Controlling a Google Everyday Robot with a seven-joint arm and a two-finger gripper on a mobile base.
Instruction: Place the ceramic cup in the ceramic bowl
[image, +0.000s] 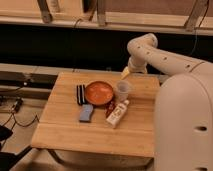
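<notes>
The ceramic cup (122, 89), small and whitish-grey, stands upright on the wooden table (70, 132), just right of the ceramic bowl (99, 92). The bowl is round, shallow and orange-red, and sits at the table's back middle. My gripper (126, 73) hangs at the end of the white arm (160, 56), just above and slightly behind the cup. It does not touch the cup.
A white bottle with a red label (117, 113) lies in front of the cup. A blue sponge (86, 113) lies in front of the bowl. A dark striped object (80, 94) stands left of the bowl. The robot's white body (182, 125) fills the right side.
</notes>
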